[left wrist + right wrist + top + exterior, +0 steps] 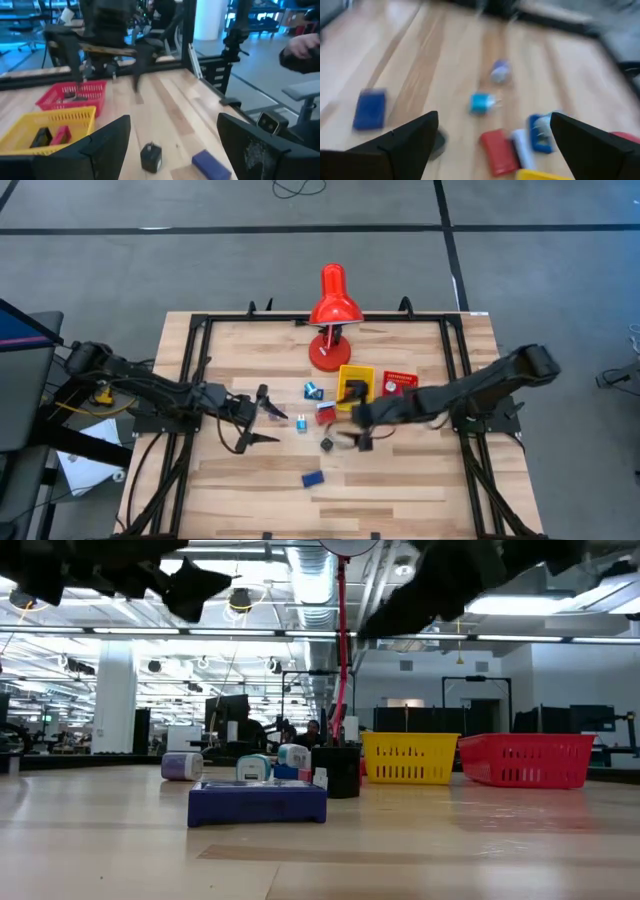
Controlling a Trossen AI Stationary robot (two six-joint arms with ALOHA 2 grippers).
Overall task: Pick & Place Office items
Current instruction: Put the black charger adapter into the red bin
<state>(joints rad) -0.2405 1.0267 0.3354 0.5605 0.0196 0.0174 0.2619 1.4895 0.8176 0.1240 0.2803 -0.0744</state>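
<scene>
Several office items lie on the wooden table between my grippers: a blue flat block [312,478], a black cube [327,445], a red block [325,413], a blue-and-white piece [314,390] and a small pale piece [301,423]. My left gripper [258,420] hovers open left of them, pointing toward the black cube [151,156] and the blue block [210,164]. My right gripper [350,435] hovers open just right of the black cube, above the table. In its wrist view the red block [497,150] and a cyan piece [481,102] lie between its fingers, below them.
A yellow tray [355,385] holding a black and a red piece, and a red tray [398,383], stand behind the items. The red desk lamp [333,310] stands at the far middle. A black frame [190,370] runs along the table's edges. Bare wood lies near the front edge.
</scene>
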